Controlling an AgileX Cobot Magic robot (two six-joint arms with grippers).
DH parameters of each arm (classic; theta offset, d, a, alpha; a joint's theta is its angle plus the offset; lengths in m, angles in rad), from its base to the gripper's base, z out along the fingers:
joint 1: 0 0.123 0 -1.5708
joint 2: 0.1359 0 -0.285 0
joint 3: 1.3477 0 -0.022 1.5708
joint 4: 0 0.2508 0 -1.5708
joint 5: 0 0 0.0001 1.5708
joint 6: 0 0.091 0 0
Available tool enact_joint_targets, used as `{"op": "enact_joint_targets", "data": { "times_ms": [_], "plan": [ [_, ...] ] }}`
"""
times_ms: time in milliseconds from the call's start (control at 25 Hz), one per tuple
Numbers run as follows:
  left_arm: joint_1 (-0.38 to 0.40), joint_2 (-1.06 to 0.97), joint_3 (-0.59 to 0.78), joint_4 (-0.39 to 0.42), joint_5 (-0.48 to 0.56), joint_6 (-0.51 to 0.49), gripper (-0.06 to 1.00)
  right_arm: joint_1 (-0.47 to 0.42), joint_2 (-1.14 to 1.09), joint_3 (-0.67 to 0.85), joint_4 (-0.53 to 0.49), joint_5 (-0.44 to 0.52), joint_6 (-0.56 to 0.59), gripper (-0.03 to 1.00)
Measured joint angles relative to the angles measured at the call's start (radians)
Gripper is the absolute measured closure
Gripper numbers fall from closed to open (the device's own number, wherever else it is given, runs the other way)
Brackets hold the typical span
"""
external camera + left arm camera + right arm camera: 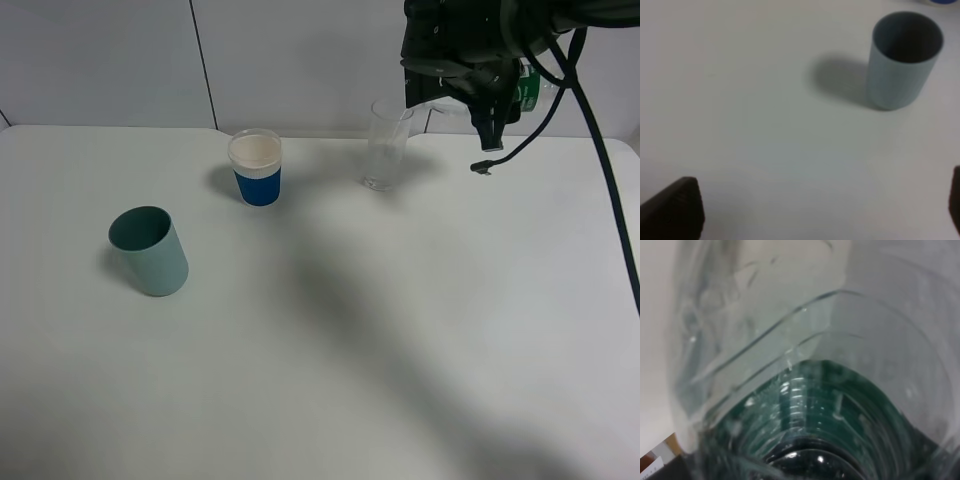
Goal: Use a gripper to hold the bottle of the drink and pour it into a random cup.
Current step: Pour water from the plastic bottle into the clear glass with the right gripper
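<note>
Right gripper [485,85] clenched on bottle [527,90], aloft over far right of table [320,360], tipped toward clear cup [386,148] — mouth seemingly near rim. To pour well: neck centred over opening, slow tilt, steady squeeze — light cup likely topples if nudged.

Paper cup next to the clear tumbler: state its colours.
The paper cup is blue below with a white band at the top, clearest in the exterior high view.

Right pincer [495,92] is a bulky black housing; thick black cables [598,150] trail from it.
</note>
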Motion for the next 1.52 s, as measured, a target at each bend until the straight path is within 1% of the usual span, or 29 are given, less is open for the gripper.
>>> {"op": "enact_joint_targets", "data": {
  "times_ms": [240, 960, 1320, 1520],
  "plan": [
    [0.000, 0.000, 0.000, 0.000, 0.000, 0.000, -0.05, 0.000, 0.000, 0.000, -0.021, 0.000, 0.000, 0.42],
    [0.000, 0.000, 0.000, 0.000, 0.000, 0.000, -0.05, 0.000, 0.000, 0.000, -0.027, -0.005, -0.003, 0.42],
    [0.000, 0.000, 0.000, 0.000, 0.000, 0.000, -0.05, 0.000, 0.000, 0.000, -0.049, -0.008, -0.008, 0.42],
    [0.000, 0.000, 0.000, 0.000, 0.000, 0.000, -0.05, 0.000, 0.000, 0.000, -0.052, -0.009, -0.039, 0.42]
  ]
}}
